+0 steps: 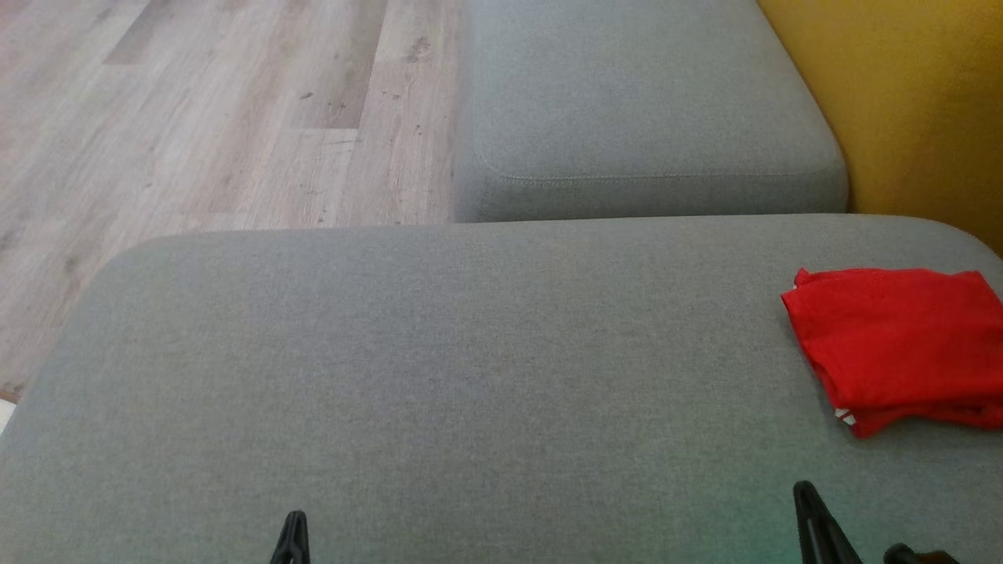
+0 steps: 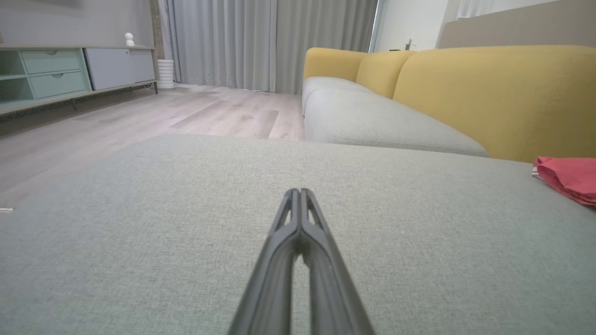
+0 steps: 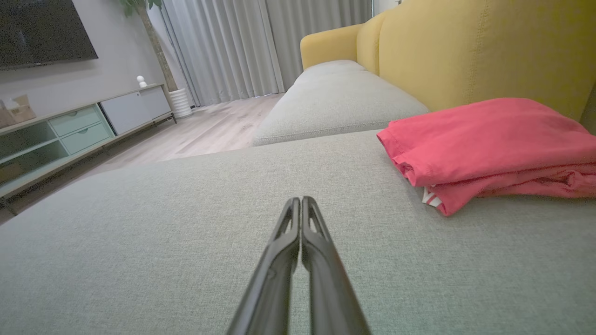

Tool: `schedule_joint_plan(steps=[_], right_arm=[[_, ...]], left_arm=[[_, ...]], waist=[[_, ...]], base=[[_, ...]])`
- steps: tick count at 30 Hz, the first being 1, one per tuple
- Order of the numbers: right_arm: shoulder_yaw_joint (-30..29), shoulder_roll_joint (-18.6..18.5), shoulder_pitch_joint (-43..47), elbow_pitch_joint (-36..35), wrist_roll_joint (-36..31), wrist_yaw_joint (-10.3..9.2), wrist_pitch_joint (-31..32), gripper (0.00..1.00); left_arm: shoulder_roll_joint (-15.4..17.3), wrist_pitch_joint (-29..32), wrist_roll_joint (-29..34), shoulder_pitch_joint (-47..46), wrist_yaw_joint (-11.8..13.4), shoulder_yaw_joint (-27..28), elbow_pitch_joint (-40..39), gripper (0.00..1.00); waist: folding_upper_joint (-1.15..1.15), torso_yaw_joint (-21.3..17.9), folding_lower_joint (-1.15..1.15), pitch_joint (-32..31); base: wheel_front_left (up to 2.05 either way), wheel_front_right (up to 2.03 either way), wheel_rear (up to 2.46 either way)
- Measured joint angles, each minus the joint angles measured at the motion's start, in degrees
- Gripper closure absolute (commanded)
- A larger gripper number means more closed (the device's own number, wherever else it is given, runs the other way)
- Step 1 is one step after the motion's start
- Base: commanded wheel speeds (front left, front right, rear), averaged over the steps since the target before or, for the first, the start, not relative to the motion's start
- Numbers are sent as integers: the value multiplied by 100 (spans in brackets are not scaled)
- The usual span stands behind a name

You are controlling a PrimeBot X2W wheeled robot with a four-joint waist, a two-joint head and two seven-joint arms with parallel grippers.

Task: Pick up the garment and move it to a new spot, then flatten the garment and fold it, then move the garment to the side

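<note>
The garment point(image 1: 901, 341) is a red cloth, folded into a flat bundle with a bit of white trim at its near corner. It lies at the right edge of the grey cushion point(image 1: 470, 368), close to the yellow backrest. In the right wrist view the garment point(image 3: 489, 149) sits ahead and to the right of my right gripper point(image 3: 301, 201), apart from it. My right gripper point(image 1: 803, 489) is shut with nothing in it. My left gripper point(image 1: 295, 518) rests low at the near left, shut and empty; its fingertips point(image 2: 299, 192) meet over bare cushion, and the garment point(image 2: 570, 179) lies far to its right.
A second grey seat cushion point(image 1: 642, 110) lies beyond the near one, against the yellow backrest point(image 1: 917, 102). Wooden floor point(image 1: 196, 117) spreads to the left. A low cabinet with pale green drawers point(image 2: 51, 74) and grey curtains point(image 2: 260, 42) stand across the room.
</note>
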Motion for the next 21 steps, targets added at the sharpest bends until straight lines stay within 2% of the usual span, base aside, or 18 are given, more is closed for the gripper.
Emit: schedule_joint_plan(steps=[21], right_arm=[[-136,1,-283,70,1390,0,303,100]], left_arm=[[22,301,-1474,-298,-154,143,122,100]], waist=[[0,-68,0,167]], base=[[0,0,0]])
